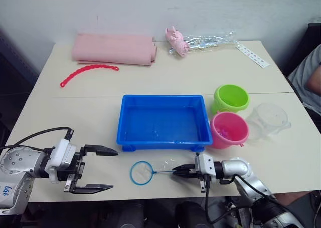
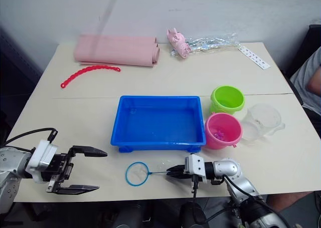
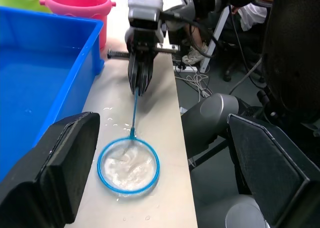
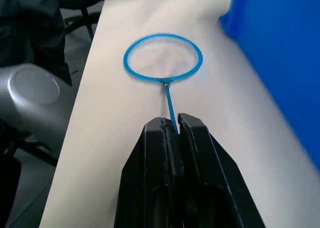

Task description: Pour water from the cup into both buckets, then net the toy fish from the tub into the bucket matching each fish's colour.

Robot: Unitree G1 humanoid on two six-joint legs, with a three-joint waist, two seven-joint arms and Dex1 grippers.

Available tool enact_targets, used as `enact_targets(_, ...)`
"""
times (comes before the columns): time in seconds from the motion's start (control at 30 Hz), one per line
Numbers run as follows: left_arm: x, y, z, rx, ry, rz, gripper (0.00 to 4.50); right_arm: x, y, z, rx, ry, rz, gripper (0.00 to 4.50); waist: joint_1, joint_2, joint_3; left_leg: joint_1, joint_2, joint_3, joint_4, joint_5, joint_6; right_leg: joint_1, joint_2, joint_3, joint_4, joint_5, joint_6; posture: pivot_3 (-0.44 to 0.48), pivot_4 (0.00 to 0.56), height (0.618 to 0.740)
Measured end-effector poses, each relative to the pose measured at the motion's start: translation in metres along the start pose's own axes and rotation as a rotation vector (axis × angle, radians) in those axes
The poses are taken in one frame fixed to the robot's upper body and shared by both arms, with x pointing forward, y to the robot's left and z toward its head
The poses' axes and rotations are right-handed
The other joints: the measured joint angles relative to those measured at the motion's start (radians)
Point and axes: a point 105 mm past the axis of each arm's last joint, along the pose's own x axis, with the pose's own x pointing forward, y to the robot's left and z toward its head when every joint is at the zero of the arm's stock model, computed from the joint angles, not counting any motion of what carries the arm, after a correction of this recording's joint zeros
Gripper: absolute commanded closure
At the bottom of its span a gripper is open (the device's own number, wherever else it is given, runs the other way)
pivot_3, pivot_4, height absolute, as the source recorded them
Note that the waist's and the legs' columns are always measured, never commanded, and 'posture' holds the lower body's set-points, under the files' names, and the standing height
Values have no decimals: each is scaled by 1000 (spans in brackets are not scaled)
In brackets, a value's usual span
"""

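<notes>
The net [image 1: 142,173] lies flat on the table in front of the blue tub [image 1: 160,96], ring to the left, thin handle pointing right. My right gripper [image 1: 176,171] is shut on the end of that handle, low over the table's front edge. My left gripper [image 1: 114,169] hovers open left of the ring, holding nothing. The tub holds shallow water. To its right stand the green bucket [image 1: 231,98] and, nearer, the pink bucket [image 1: 228,130] with small pink toy fish [image 2: 219,134] inside. The clear cup [image 1: 269,120] stands upright right of the buckets.
A folded pink cloth [image 1: 114,48] and a red bead chain [image 1: 88,72] lie at the back left. A pink toy [image 1: 176,40] with clear wrapping [image 1: 210,39] and a white strip [image 1: 252,55] sit at the back right. A person's arm [image 1: 311,77] is at the right edge.
</notes>
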Motion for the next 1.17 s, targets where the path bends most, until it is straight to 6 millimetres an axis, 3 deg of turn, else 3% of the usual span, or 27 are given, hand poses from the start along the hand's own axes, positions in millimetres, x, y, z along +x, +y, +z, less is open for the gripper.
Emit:
enact_targets(0.03, 0, 1, 0, -5, 0, 5, 23, 0, 0, -1, 0, 1, -2, 4500, 0, 0, 0, 0, 0, 0, 0, 0, 0, 0, 0, 0, 0, 0, 0, 0, 150, 740)
enact_targets(0.23, 1, 3, 0, -33, 5, 14, 0, -2, -6, -2, 25, 9, -29, 1808, 1, 0, 0, 1, 0, 0, 0, 0, -1, 0, 0, 0, 0, 0, 0, 0, 150, 740)
enact_targets(0.33, 0, 4, 0, -48, 25, 11, 0, -20, -5, 4, -6, 32, -29, 300, 2, 0, 0, 1, 0, 0, -1, 0, -1, 0, 0, 0, 0, 0, 0, 0, 150, 740)
enact_targets(0.37, 0, 4, -1, -53, 25, 19, 0, -27, -4, 8, -8, 29, -30, 23, 2, 0, 0, 1, 0, 0, -1, 0, -1, 0, 0, 0, 0, 0, 0, 0, 150, 740)
enact_targets(0.5, -5, 9, -2, -79, 39, 88, 0, -60, 17, 22, 23, 48, 14, 23, 4, 0, 0, 0, 0, 0, -2, -1, 0, 0, 0, 0, -2, 0, 0, 0, 150, 740)
enact_targets(0.63, -25, 25, -15, -36, 151, 283, 0, -100, 24, 38, 32, 104, -46, 23, 3, 0, 0, 1, 0, 1, -1, -1, 0, 1, 0, 0, -2, 0, 0, 0, 150, 740)
enact_targets(0.83, -58, 47, -34, 34, 272, 526, 0, -141, 21, 57, 30, 147, -212, 23, 6, 0, 0, 2, 0, 1, -2, -1, 0, 2, -1, 0, -2, 0, 0, 0, 150, 740)
enact_targets(0.87, -67, 46, -40, 7, 282, 571, 0, -162, 17, 62, 6, 191, -307, 23, 7, -1, 0, 2, 0, 1, -2, -2, 1, 2, -1, 0, -3, 0, 0, 0, 150, 740)
enact_targets(1.03, -65, 41, -53, -42, 244, 626, 0, -205, 3, 80, -94, 268, -524, 23, 5, -1, -1, 2, 0, 2, -2, -2, 0, 2, -1, 0, -3, 0, 0, 0, 150, 740)
enact_targets(1.17, -65, 43, -53, -38, 232, 654, 0, -217, -4, 84, -119, 280, -577, 23, 4, -1, -1, 3, 0, 2, -2, -2, 0, 2, -1, 1, -2, 0, 0, 0, 150, 740)
